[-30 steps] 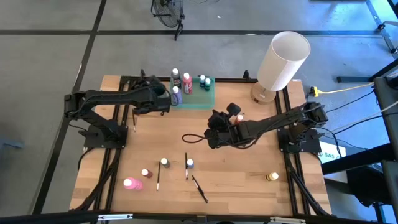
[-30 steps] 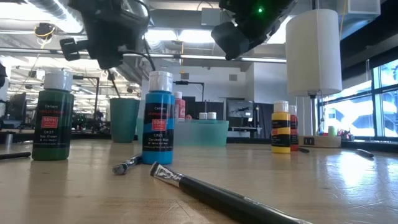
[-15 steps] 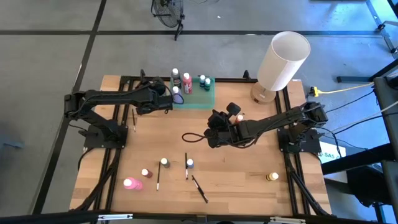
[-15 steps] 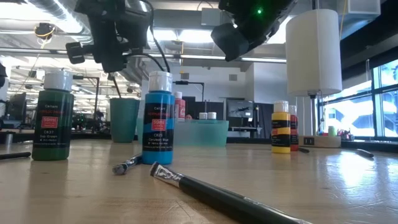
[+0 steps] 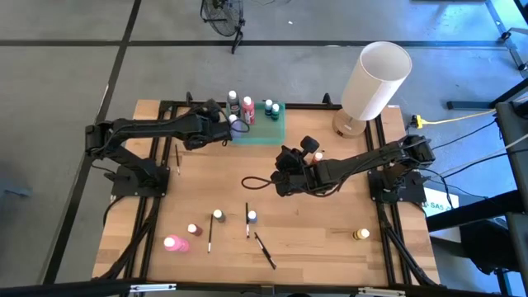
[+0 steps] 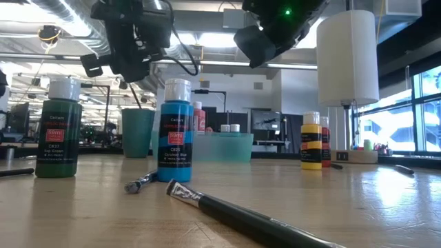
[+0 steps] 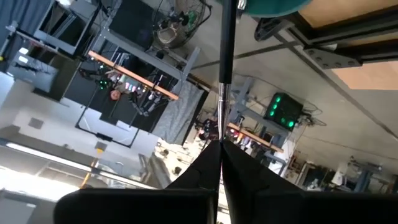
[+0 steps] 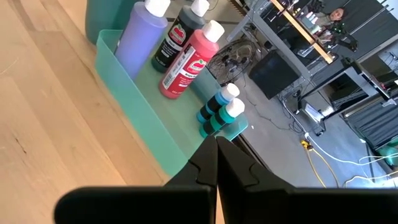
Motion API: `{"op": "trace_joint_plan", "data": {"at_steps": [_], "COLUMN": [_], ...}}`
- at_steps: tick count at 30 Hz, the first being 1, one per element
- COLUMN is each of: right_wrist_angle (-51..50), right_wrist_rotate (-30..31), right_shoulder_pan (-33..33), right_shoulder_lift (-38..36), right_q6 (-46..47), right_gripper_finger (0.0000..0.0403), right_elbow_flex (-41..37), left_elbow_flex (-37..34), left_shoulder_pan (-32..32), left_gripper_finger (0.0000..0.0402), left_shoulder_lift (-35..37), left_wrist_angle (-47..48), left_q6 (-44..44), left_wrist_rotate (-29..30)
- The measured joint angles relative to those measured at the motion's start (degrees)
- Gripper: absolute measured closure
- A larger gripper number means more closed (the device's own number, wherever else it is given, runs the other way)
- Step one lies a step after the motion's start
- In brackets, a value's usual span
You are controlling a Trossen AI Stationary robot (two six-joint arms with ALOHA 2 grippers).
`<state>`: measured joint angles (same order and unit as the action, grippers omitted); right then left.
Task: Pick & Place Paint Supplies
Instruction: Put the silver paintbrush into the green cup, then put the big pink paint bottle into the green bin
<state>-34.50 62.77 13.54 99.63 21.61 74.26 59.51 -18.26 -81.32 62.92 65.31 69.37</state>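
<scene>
Dark thin paintbrush [image 7: 224,74] pinched in the closed jaws of the left gripper [image 5: 221,130], beside the green tray [image 5: 279,132] of paint bottles [image 8: 186,62]. Right gripper [image 5: 285,177] closed, empty, above mid-table.

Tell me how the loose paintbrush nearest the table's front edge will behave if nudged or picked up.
The paintbrush is thin and round-handled, lying flat, so it would probably roll or pivot when nudged. It looks stiff and light. So low on the table, it may slip from a pinch.
</scene>
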Motion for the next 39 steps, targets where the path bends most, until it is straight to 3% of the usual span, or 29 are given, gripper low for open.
{"op": "trace_joint_plan", "data": {"at_steps": [16, 23, 27, 29, 35, 37, 39], "right_wrist_angle": [0.0, -0.1, -0.6, -1.0, -1.5, -1.5, -1.4], "right_wrist_rotate": [0.0, 0.0, 0.0, 0.1, 0.0, 0.0, 0.0], "right_shoulder_pan": [0.0, 0.0, -0.1, -0.1, -0.1, -0.1, -0.1], "right_shoulder_lift": [0.0, 0.0, 0.0, 0.0, 0.0, 0.0, 0.0], "right_q6": [0.0, 0.0, 0.0, 0.0, 0.3, 0.3, 0.3], "right_gripper_finger": [0.0402, 0.0402, 0.0402, 0.0402, 0.0402, 0.0402, 0.0402], "right_elbow_flex": [0.0, 0.0, 0.0, 0.0, 0.0, 0.0, 0.0], "left_elbow_flex": [0.0, 0.0, 0.0, 0.0, 0.0, 0.0, 0.1], "left_shoulder_pan": [0.0, 1.4, 3.1, 4.2, 9.5, 11.5, 13.5], "left_gripper_finger": [0.0320, 0.0303, 0.0296, 0.0292, 0.0292, 0.0292, 0.0292], "left_shoulder_lift": [0.0, 0.5, 2.4, 3.6, 7.5, 8.8, 9.9], "left_wrist_angle": [-1.6, 0.0, 1.9, 2.0, 2.1, 2.3, 4.0], "left_q6": [1.5, 1.5, -2.1, -6.7, -36.3, -43.6, -56.5], "left_wrist_rotate": [-0.3, 4.6, 3.2, 2.9, 1.9, -0.7, -6.9]}}
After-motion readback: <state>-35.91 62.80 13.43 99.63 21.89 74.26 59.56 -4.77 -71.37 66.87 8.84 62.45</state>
